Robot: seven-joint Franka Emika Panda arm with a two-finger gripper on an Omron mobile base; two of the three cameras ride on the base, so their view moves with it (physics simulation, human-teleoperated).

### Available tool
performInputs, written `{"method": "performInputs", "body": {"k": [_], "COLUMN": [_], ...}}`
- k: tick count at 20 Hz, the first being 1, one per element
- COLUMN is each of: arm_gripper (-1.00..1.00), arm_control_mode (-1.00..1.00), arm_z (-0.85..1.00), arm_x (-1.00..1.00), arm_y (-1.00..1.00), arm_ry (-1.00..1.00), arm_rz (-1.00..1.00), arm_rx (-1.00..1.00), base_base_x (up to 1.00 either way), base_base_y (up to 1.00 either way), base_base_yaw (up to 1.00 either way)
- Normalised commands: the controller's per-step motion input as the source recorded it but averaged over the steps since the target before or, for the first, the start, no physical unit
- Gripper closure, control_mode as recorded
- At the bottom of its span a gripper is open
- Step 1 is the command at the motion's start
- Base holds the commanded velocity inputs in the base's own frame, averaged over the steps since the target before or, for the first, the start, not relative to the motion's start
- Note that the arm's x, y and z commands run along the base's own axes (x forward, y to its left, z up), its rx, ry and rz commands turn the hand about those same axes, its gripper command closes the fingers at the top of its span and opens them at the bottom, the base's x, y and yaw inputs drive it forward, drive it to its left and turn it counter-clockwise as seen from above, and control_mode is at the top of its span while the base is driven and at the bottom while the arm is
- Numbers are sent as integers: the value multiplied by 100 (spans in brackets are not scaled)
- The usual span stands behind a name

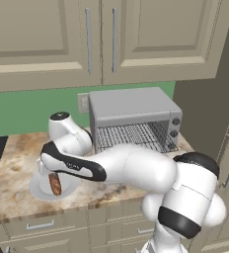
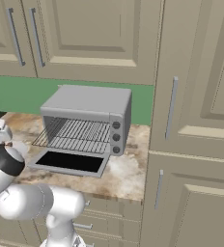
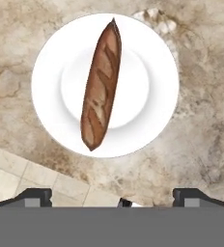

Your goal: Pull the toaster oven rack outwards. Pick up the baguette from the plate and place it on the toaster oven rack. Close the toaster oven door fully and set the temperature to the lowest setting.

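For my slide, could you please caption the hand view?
Open gripper above the baguette on its plate.

Even, soft, shadowless rendered light

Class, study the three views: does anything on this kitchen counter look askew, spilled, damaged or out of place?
Nothing stands out. The brown baguette lies whole on the round white plate, the boxy grey toaster oven sits square with its black-glass door down and wire rack pulled out, and the marbled counter shows no spill.
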Motion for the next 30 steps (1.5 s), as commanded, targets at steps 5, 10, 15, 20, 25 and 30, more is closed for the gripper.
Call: {"method": "performInputs", "body": {"k": [5,10,15,20,25,30], "arm_gripper": [-100,-100,-100,-100,-100,-100], "arm_control_mode": [-100,-100,-100,-100,-100,-100], "arm_z": [-9,-28,-34,-21,-2,-6], "arm_x": [0,0,4,7,11,19], "arm_y": [0,0,0,0,0,5], "arm_ry": [7,0,0,0,0,-4], "arm_rz": [-2,-5,-11,-13,-10,-8], "arm_rx": [0,0,0,0,0,0], "base_base_x": [0,0,0,0,0,0], "base_base_y": [0,0,0,0,0,0], "base_base_yaw": [0,0,0,0,0,0]}}
